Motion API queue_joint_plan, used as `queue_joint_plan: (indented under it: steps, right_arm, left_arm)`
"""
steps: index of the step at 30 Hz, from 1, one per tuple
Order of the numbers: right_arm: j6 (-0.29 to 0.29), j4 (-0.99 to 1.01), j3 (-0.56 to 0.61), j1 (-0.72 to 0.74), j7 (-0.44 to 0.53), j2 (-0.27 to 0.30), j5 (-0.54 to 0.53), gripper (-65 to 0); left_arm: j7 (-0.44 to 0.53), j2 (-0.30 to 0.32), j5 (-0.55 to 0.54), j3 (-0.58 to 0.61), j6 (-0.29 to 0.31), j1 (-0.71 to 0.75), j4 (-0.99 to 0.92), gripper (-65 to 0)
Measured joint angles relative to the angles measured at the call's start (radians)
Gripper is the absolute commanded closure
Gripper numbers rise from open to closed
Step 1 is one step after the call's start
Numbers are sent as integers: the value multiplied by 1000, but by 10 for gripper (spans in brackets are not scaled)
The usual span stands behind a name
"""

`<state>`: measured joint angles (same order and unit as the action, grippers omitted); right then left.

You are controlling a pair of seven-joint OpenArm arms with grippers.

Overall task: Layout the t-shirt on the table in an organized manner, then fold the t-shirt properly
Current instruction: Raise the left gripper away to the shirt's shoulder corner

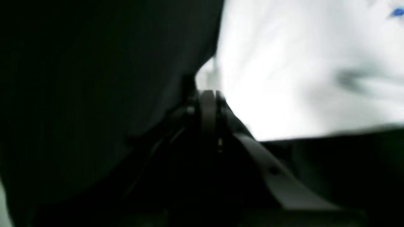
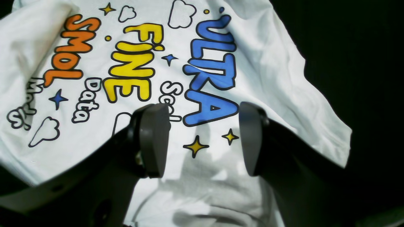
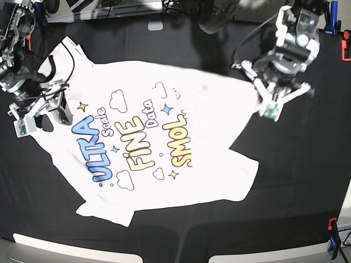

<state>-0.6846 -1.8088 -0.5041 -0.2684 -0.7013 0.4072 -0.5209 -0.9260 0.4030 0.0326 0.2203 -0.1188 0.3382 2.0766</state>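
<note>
Lying print-up across the middle of the black worktop (image 3: 307,164), the t-shirt (image 3: 164,153) is mostly spread, so the layout step looks nearly done. At nine o'clock the right fingers (image 2: 202,138) hover wide apart and empty over the "ULTRA" lettering, probably to pick a spot for smoothing. At two o'clock the left fingers (image 3: 267,108) look pinched together on the shirt's edge, likely pulling it taut.
</note>
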Motion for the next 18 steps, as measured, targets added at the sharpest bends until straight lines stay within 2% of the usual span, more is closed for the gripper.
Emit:
queue_joint_plan:
  steps: [4, 10, 12, 18]
  right_arm:
    - [0, 0, 0, 0, 0, 0, 1, -340]
    - [0, 0, 0, 0, 0, 0, 0, -340]
    - [0, 0, 0, 0, 0, 0, 0, -340]
    - [0, 0, 0, 0, 0, 0, 0, -340]
  left_arm:
    - [-40, 35, 78, 0, -38, 75, 0, 0]
    - [-75, 38, 172, 0, -42, 175, 0, 0]
    - [-96, 38, 186, 0, -61, 192, 0, 0]
    - [-101, 38, 185, 0, -61, 218, 0, 0]
